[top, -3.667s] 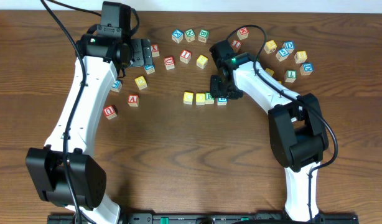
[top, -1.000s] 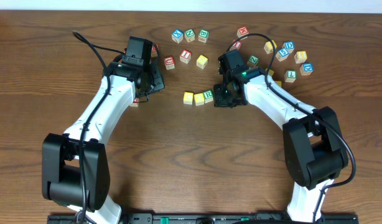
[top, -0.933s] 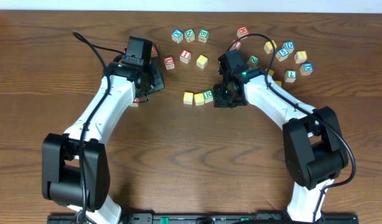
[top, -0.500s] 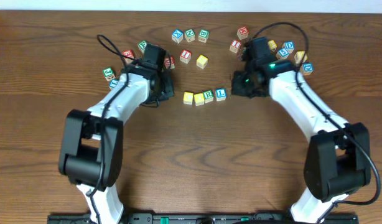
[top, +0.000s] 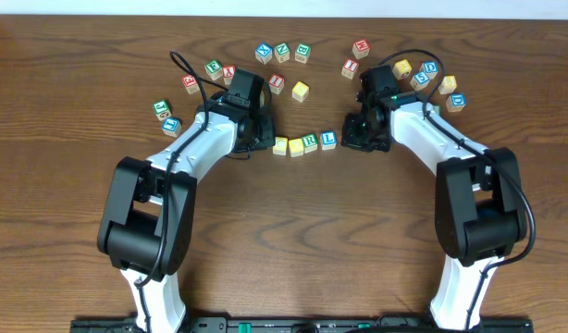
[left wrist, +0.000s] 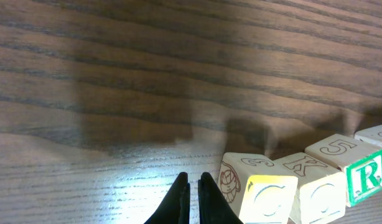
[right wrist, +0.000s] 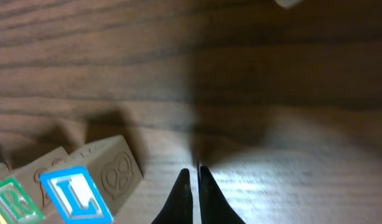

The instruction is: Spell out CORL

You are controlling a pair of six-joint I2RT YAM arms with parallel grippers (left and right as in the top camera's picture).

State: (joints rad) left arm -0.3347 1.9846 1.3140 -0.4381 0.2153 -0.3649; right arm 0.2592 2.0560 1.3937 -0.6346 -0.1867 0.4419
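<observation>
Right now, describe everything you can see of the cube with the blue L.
The L cube is a small wooden block. Its top face is white, with a blue border and a blue capital L. The side face that shows is bare pale wood with a pressed-in outline too blurred to read. It sits flat on the table, letter up, at the end of the four-cube row, close against the R cube; whether they touch is unclear. The right gripper is shut beside it, apart from it and holding nothing.
</observation>
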